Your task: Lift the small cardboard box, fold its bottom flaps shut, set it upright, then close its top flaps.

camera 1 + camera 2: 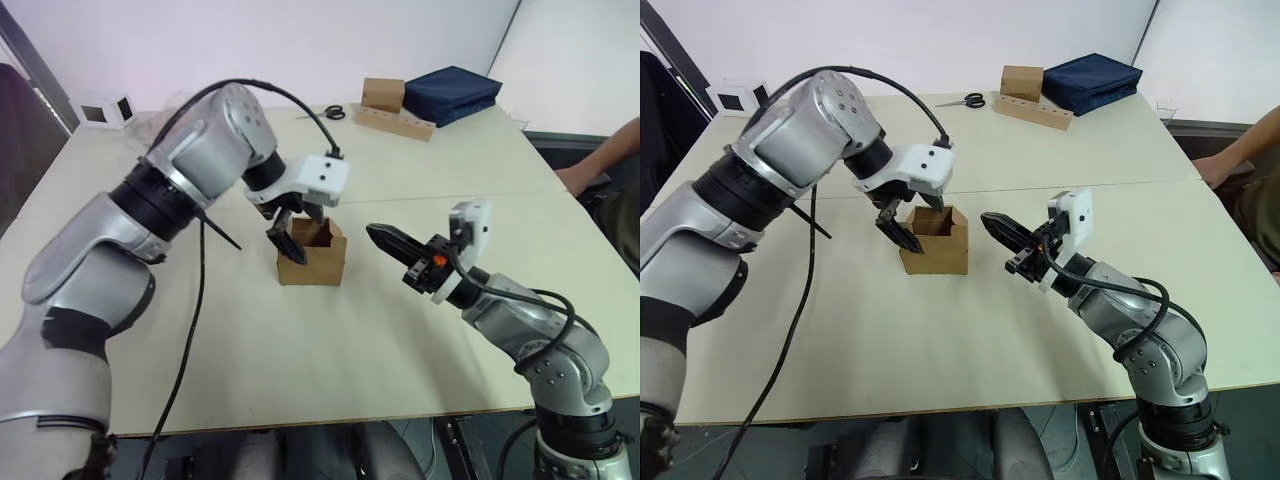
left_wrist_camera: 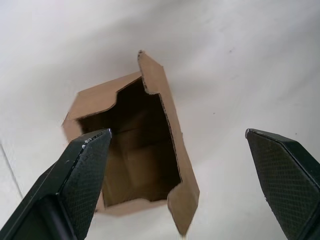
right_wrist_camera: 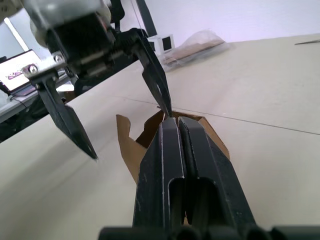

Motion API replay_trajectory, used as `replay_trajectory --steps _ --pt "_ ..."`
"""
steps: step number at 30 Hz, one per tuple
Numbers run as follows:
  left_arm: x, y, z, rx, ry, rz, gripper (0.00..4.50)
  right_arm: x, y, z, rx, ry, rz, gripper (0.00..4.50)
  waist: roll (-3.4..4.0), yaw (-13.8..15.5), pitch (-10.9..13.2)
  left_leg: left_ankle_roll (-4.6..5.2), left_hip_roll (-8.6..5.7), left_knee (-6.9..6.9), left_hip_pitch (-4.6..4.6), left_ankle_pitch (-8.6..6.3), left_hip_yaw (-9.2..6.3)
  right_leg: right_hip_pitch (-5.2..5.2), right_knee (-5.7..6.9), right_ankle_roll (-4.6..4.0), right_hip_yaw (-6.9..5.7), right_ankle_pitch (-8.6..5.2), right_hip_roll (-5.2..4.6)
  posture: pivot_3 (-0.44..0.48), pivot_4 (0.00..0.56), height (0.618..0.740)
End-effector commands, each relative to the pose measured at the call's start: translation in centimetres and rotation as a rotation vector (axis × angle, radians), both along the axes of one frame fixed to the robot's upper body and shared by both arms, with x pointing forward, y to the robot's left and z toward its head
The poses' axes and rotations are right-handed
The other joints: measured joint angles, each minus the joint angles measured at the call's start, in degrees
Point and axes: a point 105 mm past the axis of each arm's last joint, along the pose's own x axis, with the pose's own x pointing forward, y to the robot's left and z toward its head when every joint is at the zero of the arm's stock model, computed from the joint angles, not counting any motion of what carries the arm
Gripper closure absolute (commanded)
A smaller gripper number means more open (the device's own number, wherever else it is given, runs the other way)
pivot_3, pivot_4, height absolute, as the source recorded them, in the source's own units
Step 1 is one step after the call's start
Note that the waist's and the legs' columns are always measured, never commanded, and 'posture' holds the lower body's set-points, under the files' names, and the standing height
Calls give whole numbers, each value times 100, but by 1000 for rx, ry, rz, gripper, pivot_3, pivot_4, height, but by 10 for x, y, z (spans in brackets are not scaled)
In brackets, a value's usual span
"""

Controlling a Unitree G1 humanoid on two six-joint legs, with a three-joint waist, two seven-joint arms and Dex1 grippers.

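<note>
The small cardboard box stands upright near the middle of the table, its top open. Its top flaps stick up unfolded, and the inside floor looks closed. My left gripper hangs open over the box's left rim, with one finger at the edge of the opening and the other finger out over bare table, gripping nothing. My right gripper is shut and empty, pointing at the box's right side from a short gap away. From the right wrist, that gripper shows in front of the box.
At the far edge sit another brown box on a wooden block, a blue bag and scissors. White items lie at the back left. A person's arm rests at the table's right edge.
</note>
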Motion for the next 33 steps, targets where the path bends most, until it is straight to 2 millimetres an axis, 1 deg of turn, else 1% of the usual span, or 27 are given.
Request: replay_trajectory --steps 1,4,7,9,10,11,12,13,14,16,17,19,20,22,25,27,29,33 --pt "-1 9 44 -197 -46 40 69 10 -4 5 9 -32 -56 4500 0 -1 0 0 0 0 0 0 0 0 0 0 0 0 0 0 150 740" --pt "3 19 55 -322 -42 125 69 15 -5 4 -1 -26 -83 4500 1 0 0 0 0 0 0 0 2 0 0 0 0 0 -1 0 150 740" --pt "5 35 59 -453 -30 230 766 20 -5 -2 -44 -9 -95 4500 3 -12 0 0 0 0 1 0 1 0 0 0 1 0 0 0 150 740" --pt "7 50 54 -536 -16 312 1480 25 -6 -7 -87 6 -101 4500 4 -19 -1 0 1 0 4 0 1 0 5 0 1 0 0 0 150 740" --pt "8 59 46 -569 -20 358 1954 29 -7 -11 -118 16 -114 4500 5 -37 -2 0 1 0 6 0 1 0 7 0 2 0 0 0 150 740" --pt "8 66 39 -596 -19 397 2324 32 -8 -14 -141 25 -128 4500 6 -50 -2 0 2 -1 7 0 2 0 6 0 3 0 0 0 150 740" --pt "8 69 35 -614 -20 422 2644 35 -9 -16 -154 30 -136 4500 6 -51 -2 0 3 0 7 0 2 -1 9 0 3 0 -1 0 150 740" --pt "8 72 31 -635 -15 452 3120 37 -10 -18 -165 36 -144 4500 5 -50 -2 -1 3 0 5 0 -1 -2 8 0 1 0 -1 0 150 740" --pt "9 75 27 -657 -12 484 3451 39 -10 -21 -176 44 -152 4500 2 -27 0 -1 3 1 3 1 0 -2 10 0 1 0 -2 0 150 740" --pt "16 82 17 -713 -48 565 4267 44 -10 -25 -207 49 -165 4500 2 15 0 -2 2 7 -1 1 -1 -2 9 0 -1 0 -4 0 150 740" --pt "21 88 12 -750 -72 609 4460 48 -9 -26 -230 36 -190 4500 2 28 0 -2 0 10 -2 1 0 -1 10 0 -2 0 -9 0 150 740" --pt "29 96 -3 -837 -91 732 4460 52 -5 -32 -278 29 -201 4500 3 23 -2 -2 0 13 2 1 2 2 10 1 -2 1 -10 0 150 740" --pt "29 99 -17 -854 -85 785 4460 53 -2 -35 -282 38 -195 4500 4 15 -5 -2 -1 14 3 1 3 3 11 1 -1 1 -10 0 150 740" --pt "25 96 -39 -845 -100 813 4460 53 2 -40 -285 51 -184 4500 4 7 -6 -2 0 11 6 1 1 3 12 1 -1 1 -9 0 150 740" --pt "22 89 -61 -839 -96 848 4460 54 3 -43 -292 57 -180 4500 1 6 -4 -4 1 10 1 2 1 -2 13 0 -1 1 -10 0 150 740" --pt "24 87 -76 -843 -99 890 4460 56 3 -46 -305 61 -179 4500 1 30 -5 -9 0 12 -2 5 0 -5 14 0 -1 2 -10 0 150 740" --pt "27 84 -88 -859 -94 926 4460 57 5 -50 -314 70 -175 4500 0 50 -7 -11 -1 13 3 6 1 1 16 0 -2 3 -12 0 150 740" --pt "29 80 -100 -859 -102 946 4460 57 8 -56 -333 85 -157 4500 0 31 -8 -11 -2 12 6 6 2 2 15 0 -1 3 -11 0 150 740"
